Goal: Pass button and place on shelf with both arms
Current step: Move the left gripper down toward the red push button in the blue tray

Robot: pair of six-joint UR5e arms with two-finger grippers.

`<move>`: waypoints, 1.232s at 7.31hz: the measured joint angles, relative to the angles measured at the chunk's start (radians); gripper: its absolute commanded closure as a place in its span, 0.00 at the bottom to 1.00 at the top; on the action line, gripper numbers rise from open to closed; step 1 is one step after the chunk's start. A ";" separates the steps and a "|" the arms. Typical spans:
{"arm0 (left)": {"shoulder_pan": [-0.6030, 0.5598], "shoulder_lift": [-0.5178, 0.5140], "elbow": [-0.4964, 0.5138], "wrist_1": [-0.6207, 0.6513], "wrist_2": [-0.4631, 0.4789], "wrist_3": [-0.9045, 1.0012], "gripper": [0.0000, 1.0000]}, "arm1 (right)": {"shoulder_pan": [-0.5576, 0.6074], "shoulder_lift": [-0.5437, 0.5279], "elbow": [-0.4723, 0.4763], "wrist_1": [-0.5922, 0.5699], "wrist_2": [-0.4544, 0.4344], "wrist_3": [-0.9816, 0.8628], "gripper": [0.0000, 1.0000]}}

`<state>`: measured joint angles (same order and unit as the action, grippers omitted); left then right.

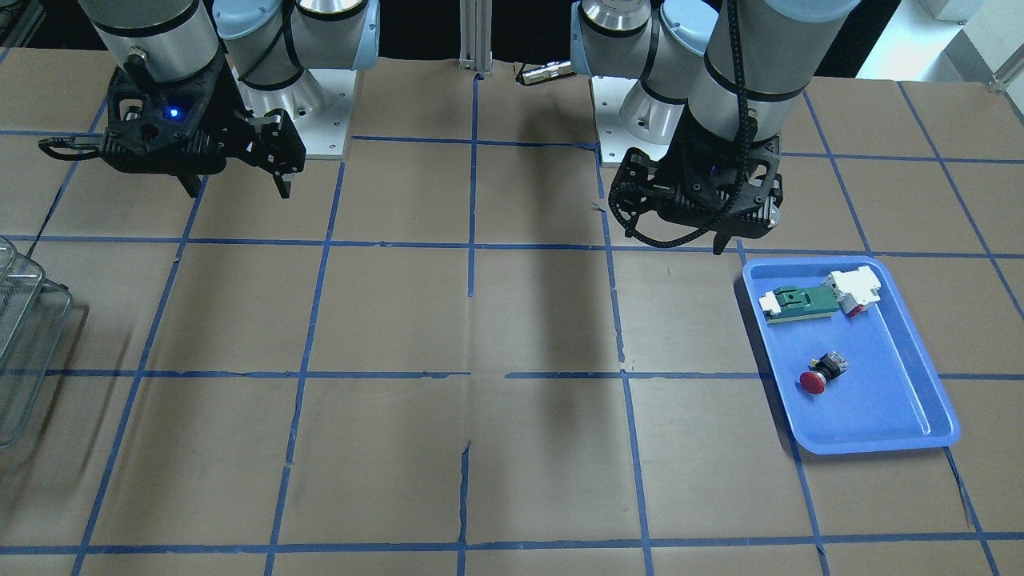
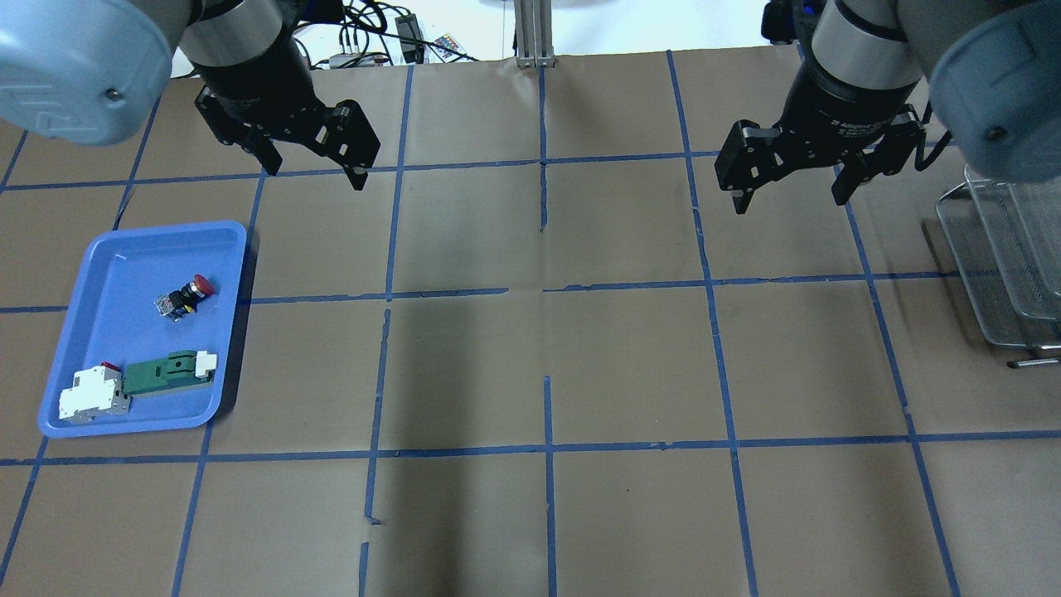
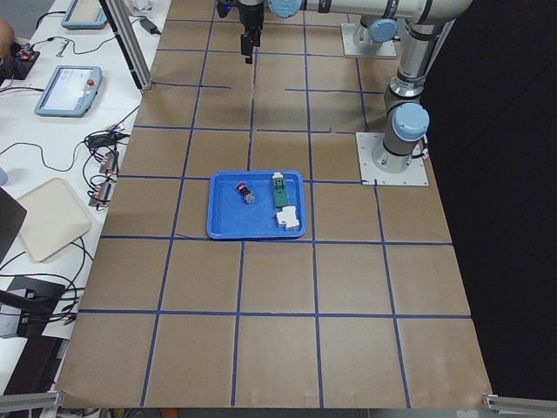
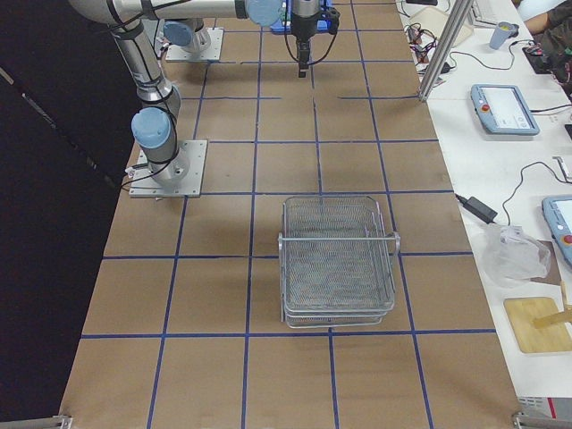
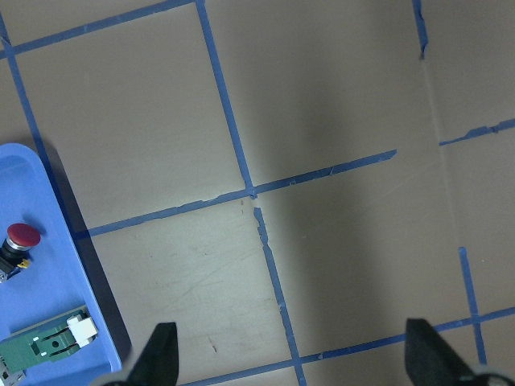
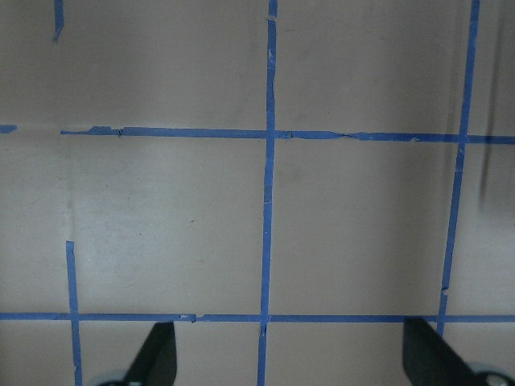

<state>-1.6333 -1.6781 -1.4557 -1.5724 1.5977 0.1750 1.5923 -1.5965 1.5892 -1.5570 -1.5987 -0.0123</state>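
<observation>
The button (image 2: 186,297), with a red cap and black body, lies on its side in the blue tray (image 2: 116,274); it also shows in the front view (image 1: 818,376) and at the left edge of the left wrist view (image 5: 18,240). My left gripper (image 2: 313,172) hangs open and empty above the table, beyond the tray and apart from the button. My right gripper (image 2: 789,201) is open and empty, above the table beside the shelf (image 2: 1003,257). The wire-mesh shelf shows whole in the right side view (image 4: 338,259).
A green-and-white flat part (image 2: 166,375) and a white block (image 2: 91,394) lie in the tray's near end. The table is brown paper with a blue tape grid. The arm bases (image 1: 320,120) stand at the robot's edge. Operator desks with pendants (image 4: 505,109) lie beyond the far edge.
</observation>
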 measured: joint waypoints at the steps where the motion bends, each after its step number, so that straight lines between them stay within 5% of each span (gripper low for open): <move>1: 0.004 0.002 -0.001 -0.001 0.002 0.000 0.00 | 0.000 -0.001 -0.001 0.000 0.000 0.000 0.00; 5: 0.160 -0.002 -0.028 0.010 0.003 0.162 0.00 | 0.003 0.000 -0.002 -0.004 0.008 0.010 0.00; 9: 0.415 -0.047 -0.118 0.104 -0.005 0.691 0.00 | -0.004 0.003 -0.003 -0.021 0.016 0.013 0.00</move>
<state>-1.2185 -1.7246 -1.5736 -1.4681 1.5930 0.8661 1.5881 -1.5934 1.5858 -1.5782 -1.5828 0.0008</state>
